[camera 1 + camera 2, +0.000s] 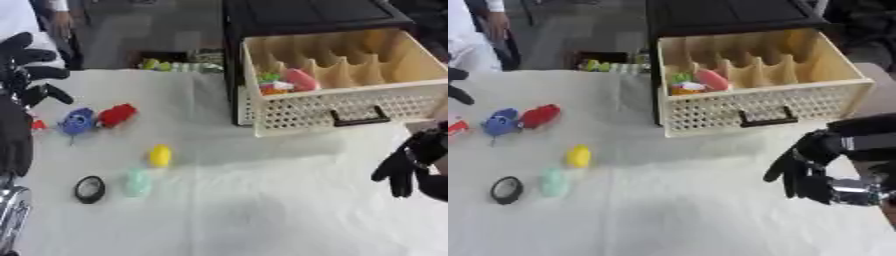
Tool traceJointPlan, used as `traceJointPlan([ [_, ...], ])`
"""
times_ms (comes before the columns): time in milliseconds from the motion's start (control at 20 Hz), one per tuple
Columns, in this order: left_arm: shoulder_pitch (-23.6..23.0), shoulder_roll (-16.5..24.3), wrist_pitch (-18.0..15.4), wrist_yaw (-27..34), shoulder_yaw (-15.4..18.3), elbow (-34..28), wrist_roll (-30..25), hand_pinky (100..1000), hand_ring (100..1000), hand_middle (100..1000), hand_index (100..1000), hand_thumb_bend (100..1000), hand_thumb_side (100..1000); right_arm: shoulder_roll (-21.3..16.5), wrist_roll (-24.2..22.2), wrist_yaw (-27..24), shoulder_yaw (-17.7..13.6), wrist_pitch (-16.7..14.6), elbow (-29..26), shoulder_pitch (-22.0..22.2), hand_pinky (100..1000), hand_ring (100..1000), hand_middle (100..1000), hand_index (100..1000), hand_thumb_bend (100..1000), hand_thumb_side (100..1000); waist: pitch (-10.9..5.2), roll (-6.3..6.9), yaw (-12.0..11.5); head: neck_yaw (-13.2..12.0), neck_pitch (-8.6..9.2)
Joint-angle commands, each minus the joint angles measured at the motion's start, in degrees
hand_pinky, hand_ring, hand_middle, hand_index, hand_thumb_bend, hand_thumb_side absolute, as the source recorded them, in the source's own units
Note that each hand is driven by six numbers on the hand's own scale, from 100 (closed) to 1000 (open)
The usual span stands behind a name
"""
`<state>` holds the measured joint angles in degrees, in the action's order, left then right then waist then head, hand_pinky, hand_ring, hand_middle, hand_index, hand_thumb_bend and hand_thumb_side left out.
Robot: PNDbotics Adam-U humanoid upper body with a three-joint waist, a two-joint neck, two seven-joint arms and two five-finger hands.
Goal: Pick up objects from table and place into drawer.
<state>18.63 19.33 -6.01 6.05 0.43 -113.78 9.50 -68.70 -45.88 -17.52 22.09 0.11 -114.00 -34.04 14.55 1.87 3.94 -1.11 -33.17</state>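
Note:
A pale wooden drawer (354, 107) with a perforated front and black handle stands pulled out of a black cabinet (306, 15); small coloured items (284, 82) lie in its left compartment. On the white cloth lie a blue toy (77, 121), a red toy (116, 115), a yellow egg shape (159, 155), a pale green piece (136, 182) and a black ring. My left hand (26, 65) is raised at the far left, fingers spread, holding nothing. My right hand (807, 165) hangs below the drawer front with relaxed fingers pointing down, empty.
A small red item (455, 127) lies at the left edge of the cloth. Yellow-green things (175, 65) lie in a box beyond the table's far edge beside the cabinet. The white cloth (262, 210) spreads bare between the toys and my right hand.

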Motion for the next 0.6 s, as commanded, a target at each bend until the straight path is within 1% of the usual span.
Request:
traceJointPlan([
  [50, 0.36, 0.11, 0.39, -0.28, 0.05, -0.81, -0.03, 444, 621, 652, 846, 100, 926, 0.29, 0.11, 1.17, 0.46, 3.22, -0.59, -1.69, 510, 660, 646, 903, 100, 958, -0.54, -0.10, -0.25, 0.21, -0.22],
  [350, 0.28, -0.75, 0.71, -0.86, 0.02, -0.81, -0.05, 443, 620, 651, 844, 100, 935, 2.35, -0.96, 2.94, 1.93, 8.72, -0.59, -3.17, 534, 686, 674, 930, 100, 991, 0.45, 0.13, -0.85, 0.54, 0.18],
  [500, 0.18, -1.14, 1.00, -1.20, -0.01, -0.81, -0.15, 443, 620, 651, 843, 100, 939, 3.01, -0.95, 3.82, 2.06, 10.82, -0.59, -3.55, 577, 713, 704, 939, 100, 1000, 0.87, 0.18, -1.04, 0.69, 0.31],
  [600, 0.15, -1.30, 1.11, -1.42, 0.01, -0.81, -0.14, 443, 620, 651, 843, 100, 940, 3.34, -0.76, 4.44, 2.01, 11.87, -0.59, -3.73, 584, 716, 707, 939, 100, 1000, 1.09, 0.20, -1.18, 0.82, 0.39],
])
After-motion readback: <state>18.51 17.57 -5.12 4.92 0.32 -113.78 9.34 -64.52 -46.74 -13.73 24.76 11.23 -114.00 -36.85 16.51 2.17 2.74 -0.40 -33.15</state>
